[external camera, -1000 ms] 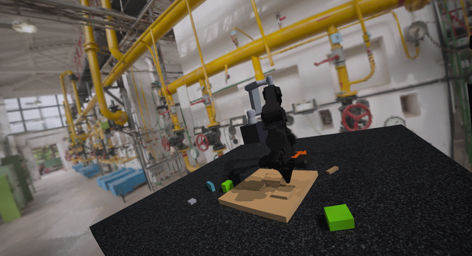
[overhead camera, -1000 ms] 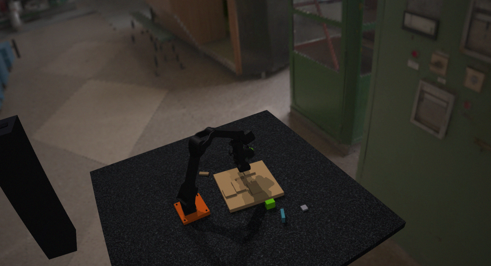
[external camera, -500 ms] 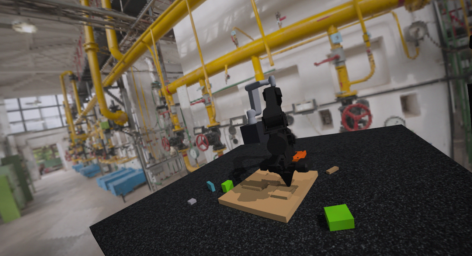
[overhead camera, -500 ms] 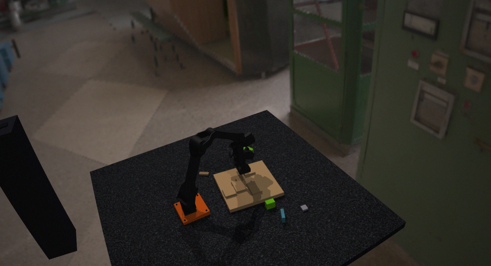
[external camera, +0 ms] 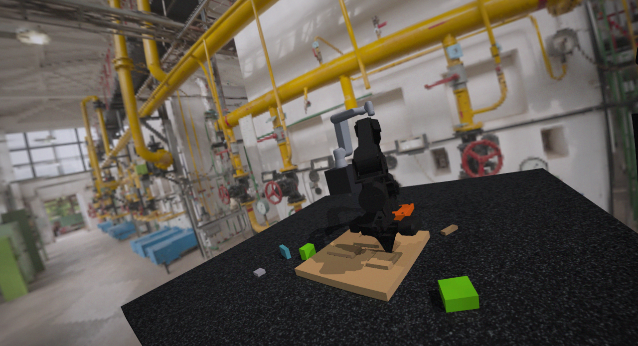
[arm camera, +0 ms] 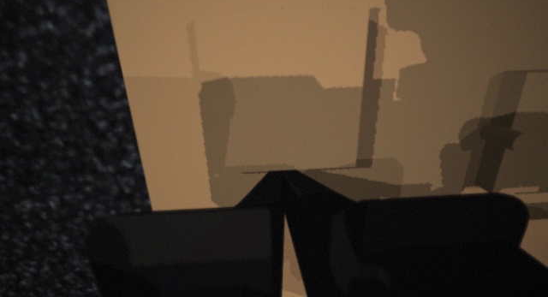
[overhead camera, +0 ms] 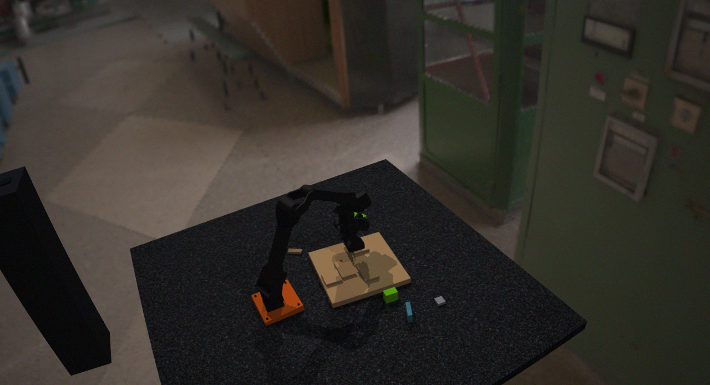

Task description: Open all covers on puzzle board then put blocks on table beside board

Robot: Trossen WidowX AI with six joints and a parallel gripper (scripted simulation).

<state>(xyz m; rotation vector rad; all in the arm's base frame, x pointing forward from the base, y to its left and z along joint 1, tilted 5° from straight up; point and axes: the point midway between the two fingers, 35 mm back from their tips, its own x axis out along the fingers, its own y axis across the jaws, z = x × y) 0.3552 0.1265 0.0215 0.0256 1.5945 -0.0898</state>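
We're clearly in some industrial plant: big yellow pipes (external camera: 401, 36), red valve wheels (external camera: 481, 157), and a green control cabinet (overhead camera: 625, 134) with gauges.

The top view is dim and murky, its background soft. The exterior view is bright, the hall behind blurred. The arm (overhead camera: 278, 233) casts a blocky shadow across the board (overhead camera: 392, 278). The wrist view is dark, shadow-mottled, with the gripper (arm camera: 282, 228) an unfocused black mass.

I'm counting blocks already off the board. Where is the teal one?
In the top view the teal block lies on the table just off the board's near edge, between the small green block and the grey block.
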